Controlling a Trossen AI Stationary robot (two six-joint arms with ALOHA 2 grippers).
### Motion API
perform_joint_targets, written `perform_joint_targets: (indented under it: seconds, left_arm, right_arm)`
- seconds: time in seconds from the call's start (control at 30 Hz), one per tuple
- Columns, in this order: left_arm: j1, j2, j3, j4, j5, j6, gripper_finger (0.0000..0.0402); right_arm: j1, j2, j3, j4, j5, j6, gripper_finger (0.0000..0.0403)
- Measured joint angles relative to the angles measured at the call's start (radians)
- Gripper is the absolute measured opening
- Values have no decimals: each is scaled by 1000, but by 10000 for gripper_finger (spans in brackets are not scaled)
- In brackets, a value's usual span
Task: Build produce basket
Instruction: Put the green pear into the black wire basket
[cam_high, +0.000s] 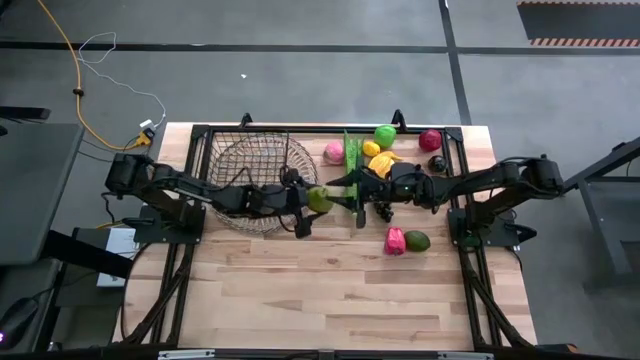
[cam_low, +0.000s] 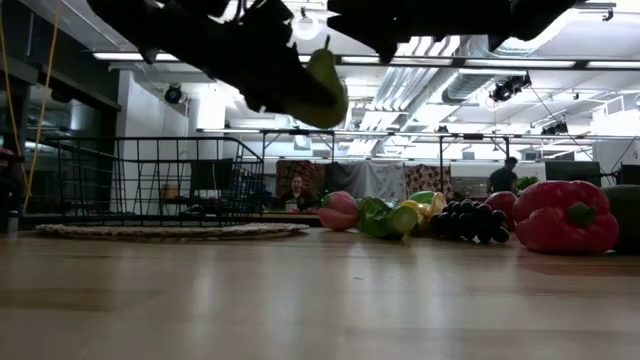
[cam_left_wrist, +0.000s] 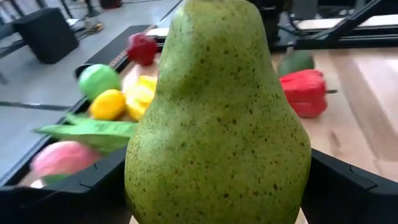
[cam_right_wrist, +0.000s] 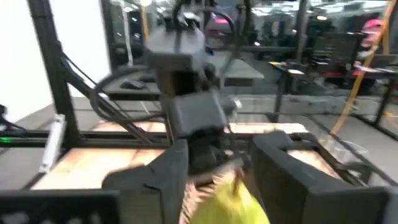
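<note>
Two grippers meet just right of the basket (cam_high: 255, 170): the left gripper (cam_high: 312, 200) clamps a green pear (cam_high: 319, 198) in the air there, while the right gripper (cam_high: 372, 188), fingers partly apart, hovers beyond it over the produce (cam_high: 385, 150), holding nothing.

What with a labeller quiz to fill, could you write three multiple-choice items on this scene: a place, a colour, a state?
1. Where is the pear?
A. Inside the basket
B. In the air beside the basket
C. Lying on the table

2. What colour is the pepper?
A. Red
B. Yellow
C. Purple

3. What is the left end effector doing?
A. Open, empty
B. Holding a banana
C. Shut on the pear

Key: 1 B, the low view shows it hanging clear of the table; 2 A, plainly red in the low view; 3 C, the left wrist view shows fingers flanking the pear.
</note>
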Motion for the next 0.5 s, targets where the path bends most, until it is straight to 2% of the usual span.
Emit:
perform_joint_targets:
  seconds: [0.07,0.23,0.4,0.5]
  left_arm:
    - [5,-42,0,-73,-28,-7,333]
    - [6,-177,-9,-240,-122,-33,331]
    - [5,-362,-107,-244,-261,-69,331]
    - [16,-473,-165,-255,-395,-112,331]
  right_arm:
    - [0,-28,0,-45,41,-4,185]
    - [3,-77,0,-140,54,-11,199]
    - [16,-85,-1,-176,116,-26,200]
    - [16,-85,-1,-184,158,-15,200]
